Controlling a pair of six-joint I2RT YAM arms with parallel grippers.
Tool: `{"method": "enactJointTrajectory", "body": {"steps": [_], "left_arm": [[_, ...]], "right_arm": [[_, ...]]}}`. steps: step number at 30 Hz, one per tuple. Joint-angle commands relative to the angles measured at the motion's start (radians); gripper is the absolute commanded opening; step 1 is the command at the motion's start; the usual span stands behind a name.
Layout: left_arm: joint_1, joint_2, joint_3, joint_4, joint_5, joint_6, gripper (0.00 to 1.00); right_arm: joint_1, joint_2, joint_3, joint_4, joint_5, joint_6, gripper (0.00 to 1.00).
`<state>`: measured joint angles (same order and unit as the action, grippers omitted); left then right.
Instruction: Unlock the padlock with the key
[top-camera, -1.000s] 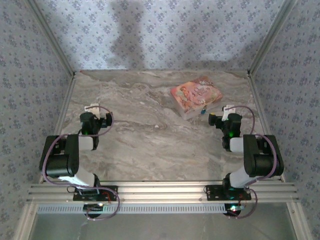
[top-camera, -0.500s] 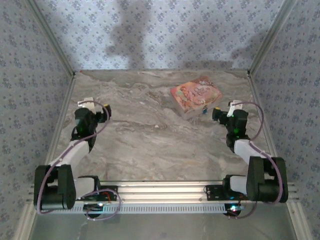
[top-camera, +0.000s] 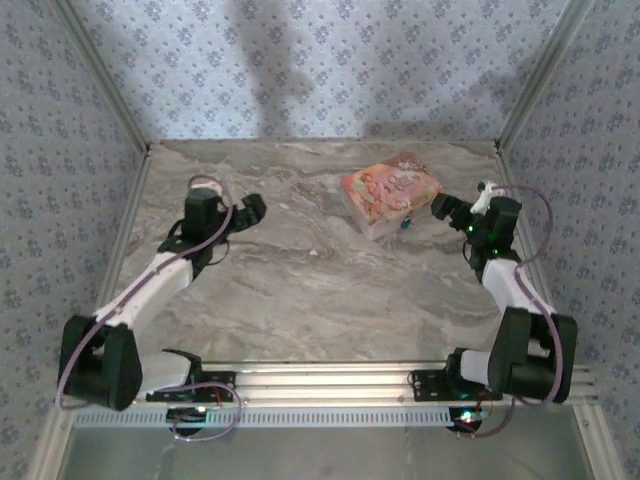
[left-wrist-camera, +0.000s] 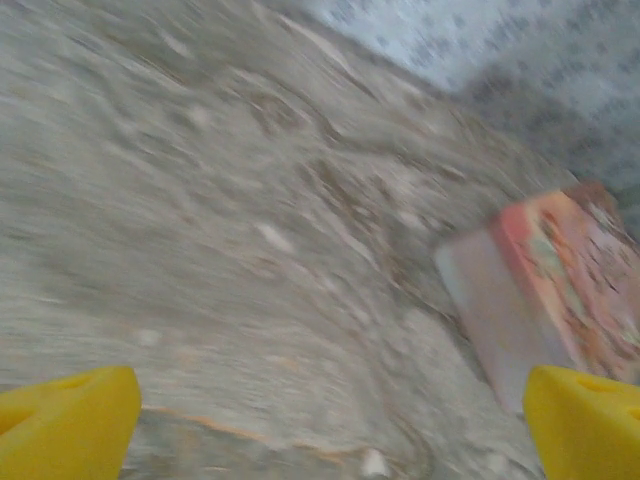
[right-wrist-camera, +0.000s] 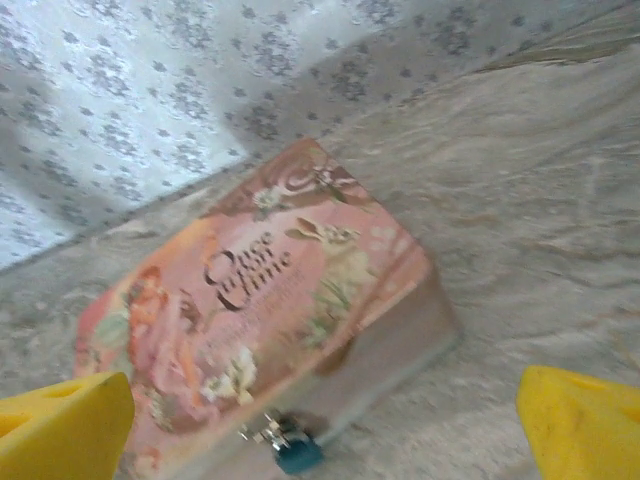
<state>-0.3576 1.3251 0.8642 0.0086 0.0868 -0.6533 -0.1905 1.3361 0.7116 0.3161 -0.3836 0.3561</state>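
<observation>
The tiny blue padlock (top-camera: 407, 224) (right-wrist-camera: 297, 455) hangs by its silvery shackle at the near side of the pink illustrated box (top-camera: 392, 192) (right-wrist-camera: 260, 310) (left-wrist-camera: 560, 290). My right gripper (top-camera: 440, 207) (right-wrist-camera: 322, 425) is open just right of the box, its yellow fingertips (right-wrist-camera: 65, 420) wide apart, with the padlock a short way ahead between them. My left gripper (top-camera: 248, 208) (left-wrist-camera: 330, 420) is open over the marble table (top-camera: 300, 280) at the left, pointing towards the box, with nothing between its fingers. The key is out of view.
Patterned walls (top-camera: 330, 70) close the table at the back and both sides. Metal rails (top-camera: 320, 385) run along the near edge by the arm bases. Bare marble lies between the left gripper and the box.
Both arms have stretched out from their folded pose. The left gripper swung forward and right towards the middle. The right gripper moved forward to the box's right side.
</observation>
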Motion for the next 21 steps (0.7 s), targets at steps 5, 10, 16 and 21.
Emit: {"method": "enactJointTrajectory", "body": {"steps": [5, 10, 16, 21], "left_arm": [[-0.172, 0.278, 0.262, -0.004, 0.117, -0.087, 0.96], [-0.213, 0.462, 0.369, 0.120, 0.217, -0.171, 0.91], [-0.250, 0.648, 0.520, 0.156, 0.303, -0.246, 0.88], [-0.262, 0.756, 0.604, 0.171, 0.341, -0.294, 0.87]], "right_arm": [[-0.021, 0.238, 0.190, -0.004, -0.083, 0.118, 1.00], [-0.024, 0.422, 0.374, -0.037, -0.065, 0.107, 1.00], [-0.024, 0.603, 0.592, -0.151, -0.165, 0.062, 0.91], [-0.017, 0.693, 0.690, -0.246, -0.203, 0.006, 0.88]]}}
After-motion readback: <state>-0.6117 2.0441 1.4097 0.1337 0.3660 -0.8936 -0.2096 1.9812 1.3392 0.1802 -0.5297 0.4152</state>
